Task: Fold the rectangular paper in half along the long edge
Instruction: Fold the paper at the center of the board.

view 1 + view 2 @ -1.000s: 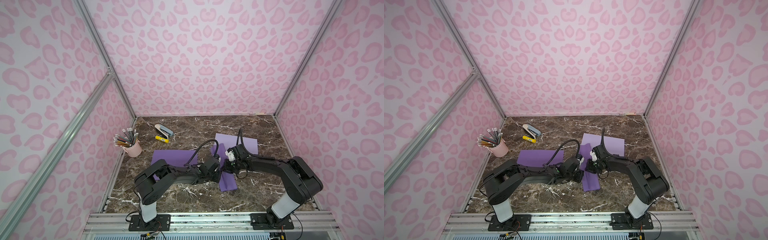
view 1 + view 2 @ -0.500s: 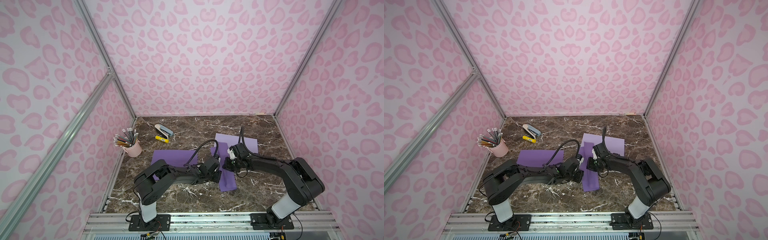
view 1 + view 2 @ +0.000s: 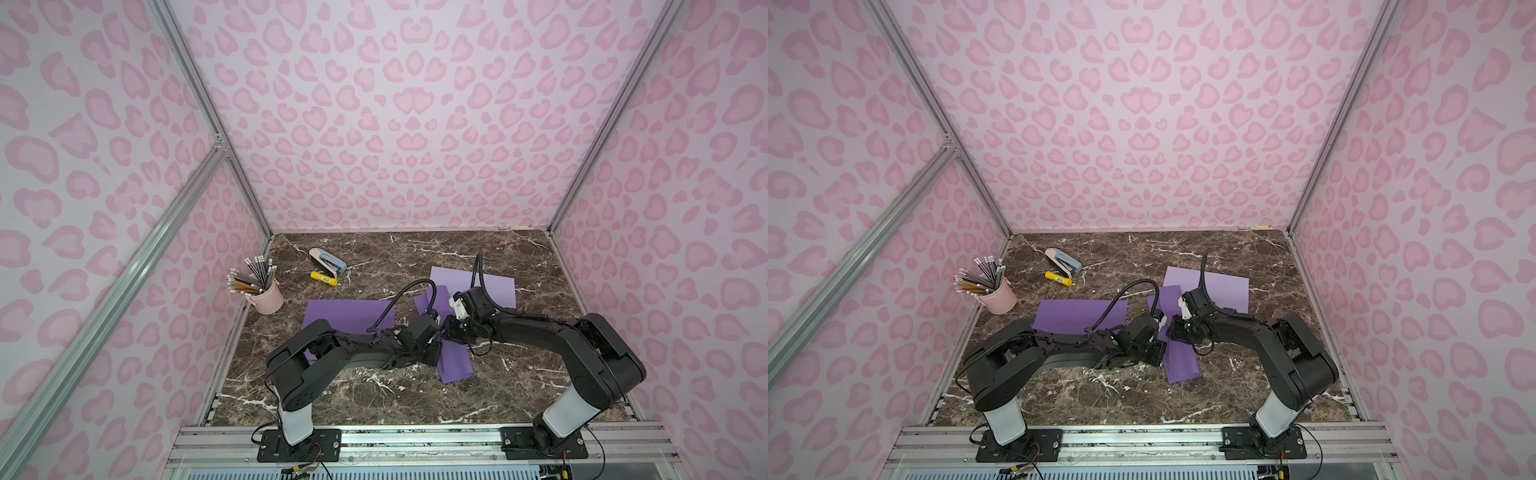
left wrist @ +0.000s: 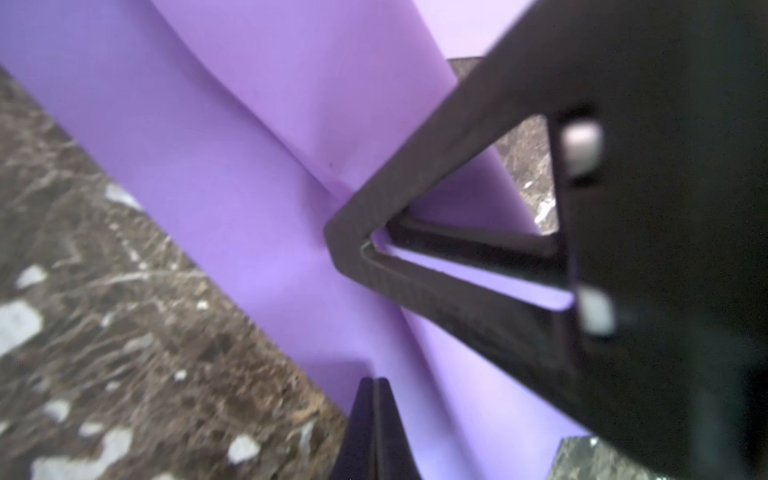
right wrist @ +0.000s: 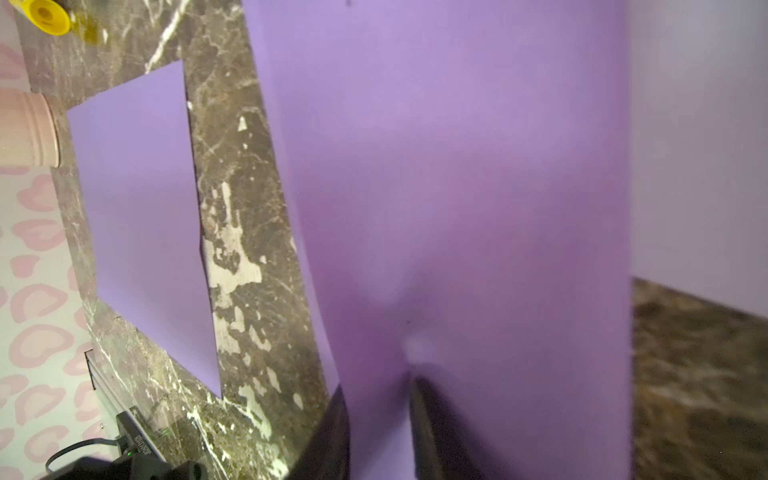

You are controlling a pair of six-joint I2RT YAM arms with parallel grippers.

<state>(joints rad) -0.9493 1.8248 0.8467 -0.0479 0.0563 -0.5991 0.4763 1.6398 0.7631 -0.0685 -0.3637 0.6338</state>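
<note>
**Operator:** Where is my paper lying?

**Spotter:** Your purple paper [image 3: 456,368] lies mid-bench as a long, narrow strip doubled lengthwise. It is angled between the two arms on the brown, white-veined marble bench [image 3: 374,399]. The paper is matte and smooth. In the left wrist view its upper layer bows up in a soft curve rather than lying flat.

**Operator:** And the grippers?

**Spotter:** Your left gripper [image 4: 374,392] has its thin black tips pressed together over the strip. I can't tell whether any paper is caught between them. Your right gripper [image 5: 380,399] has its jaws parted, with purple showing in the gap. There is a small dimple in the sheet just ahead of them.

**Operator:** What else is around?

**Spotter:** A flat purple sheet [image 3: 349,318] lies on your left arm's side. A paler lilac sheet [image 3: 494,286] sits beyond the strip's far end. By the wall stands a ribbed pink cup [image 3: 269,298] of pencils [image 3: 249,274]. Further back are a rounded stapler [image 3: 328,261] and a yellow tube [image 3: 324,279].
</note>
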